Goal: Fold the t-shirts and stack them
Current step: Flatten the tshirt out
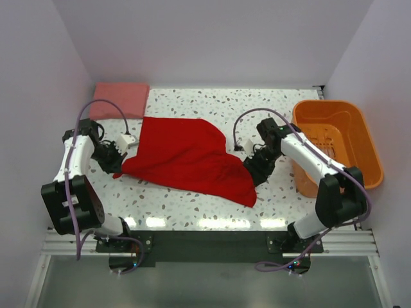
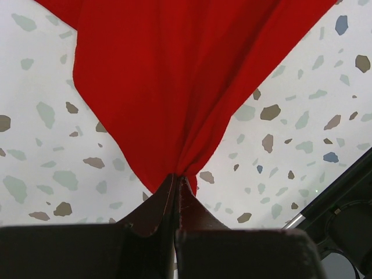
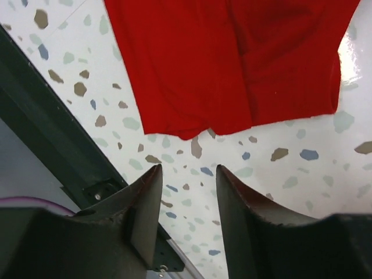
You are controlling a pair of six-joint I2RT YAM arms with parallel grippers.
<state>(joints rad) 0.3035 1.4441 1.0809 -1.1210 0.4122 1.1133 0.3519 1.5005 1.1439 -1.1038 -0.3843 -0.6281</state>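
The red t-shirt [image 1: 186,157] lies spread but skewed on the table [image 1: 257,102], left of the orange basket [image 1: 324,104]. The folded salmon-pink t-shirt [image 1: 119,99] sits farther left, at the far corner. The left gripper [image 2: 177,181] is clamped on a red corner. The right gripper [image 3: 187,174], nearest the basket, stands parted and empty. Risk: pulling on this one-sided hold would bunch the cloth.

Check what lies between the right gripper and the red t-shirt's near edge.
Only bare speckled table: in the right wrist view, a strip of it separates the open right gripper from the red t-shirt, with nothing on it.
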